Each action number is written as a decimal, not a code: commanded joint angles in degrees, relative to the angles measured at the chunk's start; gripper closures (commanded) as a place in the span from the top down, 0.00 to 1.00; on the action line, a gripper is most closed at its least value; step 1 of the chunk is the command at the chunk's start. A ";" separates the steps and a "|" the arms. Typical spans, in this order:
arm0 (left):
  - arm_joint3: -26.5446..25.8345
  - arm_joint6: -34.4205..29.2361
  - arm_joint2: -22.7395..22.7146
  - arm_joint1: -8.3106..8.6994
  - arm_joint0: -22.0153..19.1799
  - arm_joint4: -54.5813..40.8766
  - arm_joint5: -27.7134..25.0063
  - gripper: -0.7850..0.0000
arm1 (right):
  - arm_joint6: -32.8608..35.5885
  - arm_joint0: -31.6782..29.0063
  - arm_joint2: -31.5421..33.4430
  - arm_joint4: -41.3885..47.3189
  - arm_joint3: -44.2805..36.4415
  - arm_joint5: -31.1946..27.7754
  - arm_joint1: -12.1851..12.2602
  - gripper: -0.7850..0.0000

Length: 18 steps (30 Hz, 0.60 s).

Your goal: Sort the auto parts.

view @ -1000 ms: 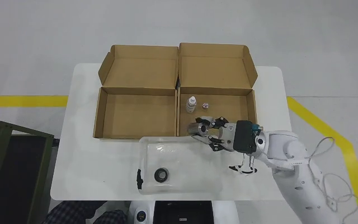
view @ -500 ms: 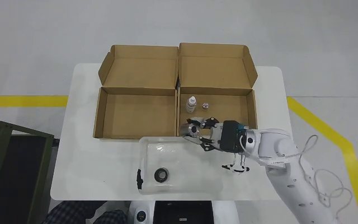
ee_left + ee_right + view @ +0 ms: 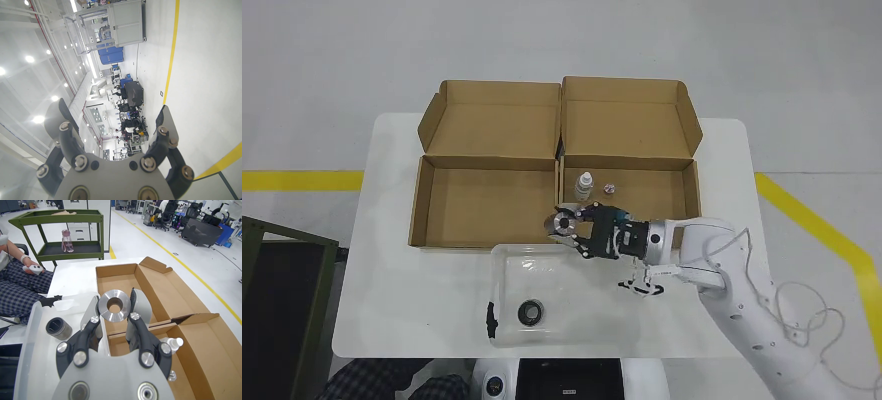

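right tool [image 3: 114, 306] pinching metal ring [image 3: 113, 316] | moved from right box [image 3: 642, 200] front toward left box [image 3: 482, 205]

We see a shiny steel ring [image 3: 564, 222] with a wide bore, pinched in the right gripper [image 3: 114, 297] over the left box's [image 3: 482, 205] near right corner. A dark-bored metal sleeve [image 3: 531, 312] lies in the clear bin [image 3: 582, 290]. A white bottle [image 3: 585, 183] and a small nut [image 3: 609, 187] sit in the right box [image 3: 662, 205].

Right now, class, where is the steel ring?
In the top view, the steel ring sits clamped in the right gripper, over the robot-side wall where the two cardboard boxes meet.
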 commanded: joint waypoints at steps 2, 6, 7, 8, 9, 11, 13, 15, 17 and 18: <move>0.00 0.00 0.00 0.00 0.00 0.00 0.00 1.00 | 1.68 2.36 -2.00 -1.39 1.21 1.73 -0.53 0.00; 0.00 0.00 0.00 0.00 0.00 0.00 0.00 1.00 | 3.78 5.65 -5.14 -3.35 3.47 3.94 -1.45 0.00; 0.00 0.00 0.00 0.00 0.00 0.00 0.00 1.00 | 4.27 6.43 -5.97 -3.76 3.97 4.42 -1.70 0.00; 0.00 0.00 0.00 0.00 0.00 0.00 0.00 1.00 | 4.79 7.22 -6.78 -4.24 4.47 4.93 -1.95 0.00; 0.00 0.00 0.00 0.00 0.00 0.00 0.00 1.00 | 5.32 7.99 -7.59 -4.69 5.04 5.45 -2.22 0.00; 0.00 0.00 0.00 0.00 0.00 0.00 0.00 1.00 | 6.20 9.55 -9.15 -5.30 6.23 6.52 -2.78 0.00; 0.00 0.00 0.00 0.00 0.00 0.00 0.00 1.00 | 6.86 11.14 -10.61 -5.37 7.61 7.15 -3.37 0.00; 0.00 0.00 0.00 0.00 0.00 0.00 0.00 1.00 | 7.56 12.68 -12.18 -5.35 9.10 7.71 -4.01 0.00; 0.00 0.00 0.00 0.00 0.00 0.00 0.00 1.00 | 8.25 14.37 -13.68 -5.54 10.77 8.29 -4.68 0.00; 0.00 0.00 0.00 0.00 0.00 0.00 0.00 1.00 | 8.49 15.14 -14.41 -5.47 11.61 8.62 -5.03 0.00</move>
